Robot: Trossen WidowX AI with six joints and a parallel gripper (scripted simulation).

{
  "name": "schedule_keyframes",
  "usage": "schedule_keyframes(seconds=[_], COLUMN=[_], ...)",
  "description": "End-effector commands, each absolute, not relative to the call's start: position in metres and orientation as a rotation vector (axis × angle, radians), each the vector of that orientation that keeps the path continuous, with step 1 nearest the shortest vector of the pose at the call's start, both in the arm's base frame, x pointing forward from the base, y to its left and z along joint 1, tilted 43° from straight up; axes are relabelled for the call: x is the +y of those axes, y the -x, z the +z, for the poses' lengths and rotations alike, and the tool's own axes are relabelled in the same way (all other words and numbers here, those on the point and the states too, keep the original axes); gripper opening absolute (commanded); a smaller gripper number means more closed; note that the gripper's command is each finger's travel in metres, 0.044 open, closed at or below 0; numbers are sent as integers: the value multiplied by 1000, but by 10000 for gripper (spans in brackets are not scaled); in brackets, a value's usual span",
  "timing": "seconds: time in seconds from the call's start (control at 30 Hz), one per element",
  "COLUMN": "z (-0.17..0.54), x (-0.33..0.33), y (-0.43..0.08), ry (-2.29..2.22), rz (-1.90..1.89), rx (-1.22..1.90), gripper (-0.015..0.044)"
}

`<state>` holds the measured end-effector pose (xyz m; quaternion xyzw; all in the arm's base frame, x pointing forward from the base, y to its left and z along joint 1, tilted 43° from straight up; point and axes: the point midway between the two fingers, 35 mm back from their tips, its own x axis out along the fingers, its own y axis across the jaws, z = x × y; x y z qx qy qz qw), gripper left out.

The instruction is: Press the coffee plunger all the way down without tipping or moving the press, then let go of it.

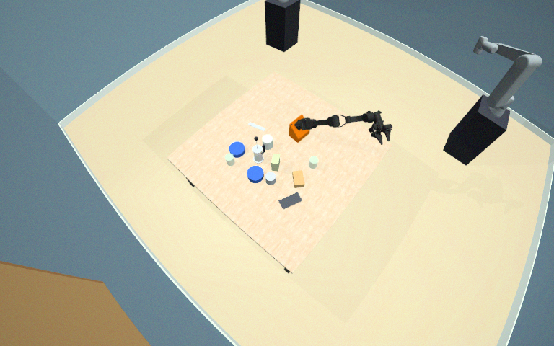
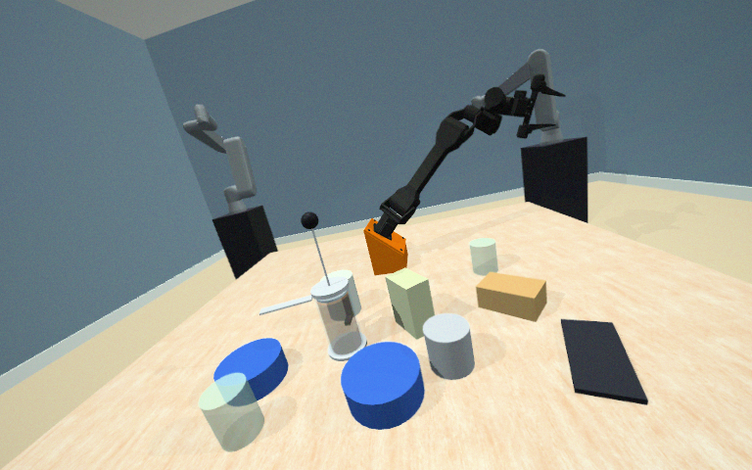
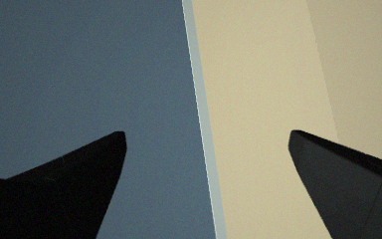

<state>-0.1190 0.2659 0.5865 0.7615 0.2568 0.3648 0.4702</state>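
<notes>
Hovering high, gripper (image 2: 535,108) wide apart, nothing between fingers, aimed away from clutter toward wall and floor edge. Coffee press (image 2: 338,321) upright on wood-grain table (image 2: 637,265), well apart from gripper, on far side of orange arm base (image 2: 385,252). Plunger knob (image 2: 309,220) raised on thin rod (image 2: 320,256), long axis vertical. Judgement: arm must swing back over base, descend onto knob. Blue discs, cylinders, boxes crowd press. Blue-grey walls, beige floor, two idle grey arms on black pedestals.

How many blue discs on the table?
2. One blue disc sits left of the coffee press, by the translucent cup; the other blue disc sits in front of the press, beside the grey cylinder. None looks hidden.
</notes>
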Motion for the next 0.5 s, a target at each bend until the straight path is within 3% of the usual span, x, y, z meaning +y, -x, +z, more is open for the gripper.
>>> schedule_keyframes(seconds=[0.0, 0.47], z=[587, 607], x=[267, 303], y=[118, 28], ry=[-1864, -1673], rz=[895, 888], rx=[618, 51], gripper=[426, 440])
